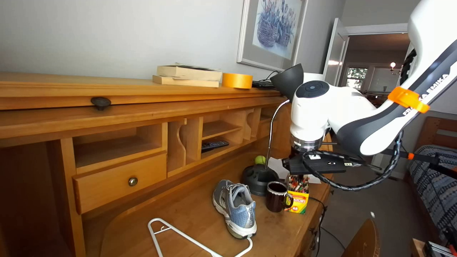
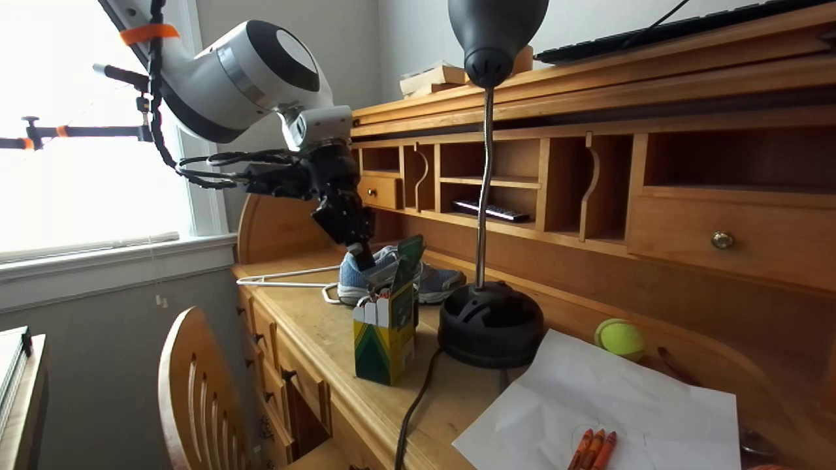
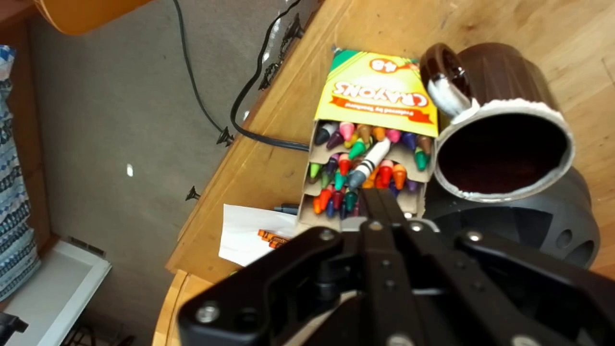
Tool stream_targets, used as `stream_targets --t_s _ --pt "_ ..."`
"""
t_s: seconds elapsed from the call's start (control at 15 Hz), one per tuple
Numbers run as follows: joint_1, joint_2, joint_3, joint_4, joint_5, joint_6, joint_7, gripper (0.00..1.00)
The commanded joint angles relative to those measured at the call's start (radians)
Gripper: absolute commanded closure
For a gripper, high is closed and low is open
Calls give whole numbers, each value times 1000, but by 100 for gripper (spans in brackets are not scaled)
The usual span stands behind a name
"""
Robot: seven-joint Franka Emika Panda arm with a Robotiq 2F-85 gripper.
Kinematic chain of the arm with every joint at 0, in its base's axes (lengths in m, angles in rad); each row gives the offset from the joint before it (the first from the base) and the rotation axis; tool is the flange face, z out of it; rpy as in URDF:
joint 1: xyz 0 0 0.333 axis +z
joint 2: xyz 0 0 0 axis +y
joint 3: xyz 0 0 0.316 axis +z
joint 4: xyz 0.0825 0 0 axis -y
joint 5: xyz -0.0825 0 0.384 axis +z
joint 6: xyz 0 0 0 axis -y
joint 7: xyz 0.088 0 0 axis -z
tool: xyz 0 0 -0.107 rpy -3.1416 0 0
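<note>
You have one crayon box [image 3: 377, 96], one brown mug [image 1: 275, 198], one shoe [image 1: 237, 210], one white hanger [image 1: 190, 238], one desk lamp [image 2: 491, 346], one tennis ball [image 2: 620, 338], one remote [image 1: 214, 144], one orange roll [image 1: 237, 80], one framed picture [image 1: 275, 32] and one wooden chair [image 2: 173, 385]. You can count three orange crayons [image 2: 594, 448] on the white paper [image 2: 555, 391]; the packed crayons [image 3: 377, 155] in the box crowd too tightly for you to total.
</note>
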Motion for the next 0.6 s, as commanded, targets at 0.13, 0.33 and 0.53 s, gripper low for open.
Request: stream_targets --t_s 0.13,0.33,0.53 --pt "7 -64 8 -51 80 -75 -50 100" --pt "3 -57 7 -41 82 -94 -47 100" --pt "-1 -40 4 -29 80 -90 -46 100"
